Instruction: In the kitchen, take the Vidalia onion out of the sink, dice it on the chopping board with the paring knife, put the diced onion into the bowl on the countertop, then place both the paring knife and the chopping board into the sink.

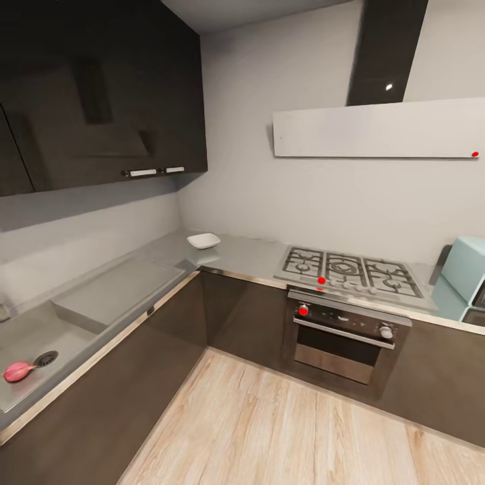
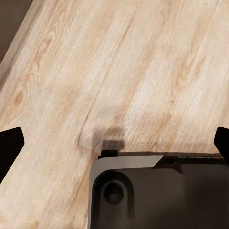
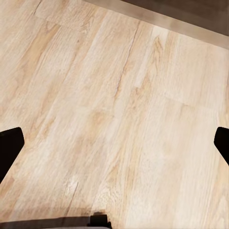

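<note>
Both grippers, left and right, hang spread apart and empty over the wooden floor. Judging by this, the robot is on the approach step. The Vidalia onion lies in the sink just beside the drain; the bowl sits on the countertop well beyond the sink. Next comes driving up to the sink and reaching in.

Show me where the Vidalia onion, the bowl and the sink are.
Vidalia onion (image 1: 18, 371): head view, middle of its pink body.
bowl (image 1: 203, 240): head view, its white rim.
sink (image 1: 34, 330): head view, bare basin floor.
</note>
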### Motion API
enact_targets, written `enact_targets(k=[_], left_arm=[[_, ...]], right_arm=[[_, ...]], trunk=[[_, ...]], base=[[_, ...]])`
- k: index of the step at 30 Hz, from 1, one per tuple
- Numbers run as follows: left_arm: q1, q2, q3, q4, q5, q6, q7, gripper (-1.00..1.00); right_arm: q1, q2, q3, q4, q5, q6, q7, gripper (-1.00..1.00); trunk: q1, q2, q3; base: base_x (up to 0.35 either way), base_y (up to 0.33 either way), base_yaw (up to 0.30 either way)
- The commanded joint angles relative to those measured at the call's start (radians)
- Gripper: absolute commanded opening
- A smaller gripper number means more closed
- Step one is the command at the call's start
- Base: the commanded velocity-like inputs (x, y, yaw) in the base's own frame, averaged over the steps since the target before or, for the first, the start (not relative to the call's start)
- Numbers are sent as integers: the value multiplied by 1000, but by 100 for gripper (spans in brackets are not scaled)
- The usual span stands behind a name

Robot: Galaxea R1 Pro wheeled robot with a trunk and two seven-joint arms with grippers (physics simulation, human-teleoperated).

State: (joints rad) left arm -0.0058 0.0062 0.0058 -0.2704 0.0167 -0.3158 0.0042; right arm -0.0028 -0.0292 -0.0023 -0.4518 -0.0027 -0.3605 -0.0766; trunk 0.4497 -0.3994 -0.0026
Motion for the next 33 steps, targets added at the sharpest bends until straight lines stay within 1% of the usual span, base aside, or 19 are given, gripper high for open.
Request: enact_targets(k=[1,20,26,33], left_arm=[[0,0,0,1,2,-3,0,100],[0,1,0,1,1,-5,-1,100],[0,1,-2,2,0,-14,-3,100],[0,1,-3,3,0,-15,-3,100]], right_arm=[[0,0,0,1,0,-3,-2,100],[0,0,1,1,1,-3,-2,100],[0,-8,2,1,1,-3,0,100],[0,-6,4,1,1,-3,0,100]], trunk=[[0,-1,0],[0,-1,0],[0,-1,0],[0,-1,0]], base=[[0,0,0],[0,0,0],[0,0,0],[0,0,0]])
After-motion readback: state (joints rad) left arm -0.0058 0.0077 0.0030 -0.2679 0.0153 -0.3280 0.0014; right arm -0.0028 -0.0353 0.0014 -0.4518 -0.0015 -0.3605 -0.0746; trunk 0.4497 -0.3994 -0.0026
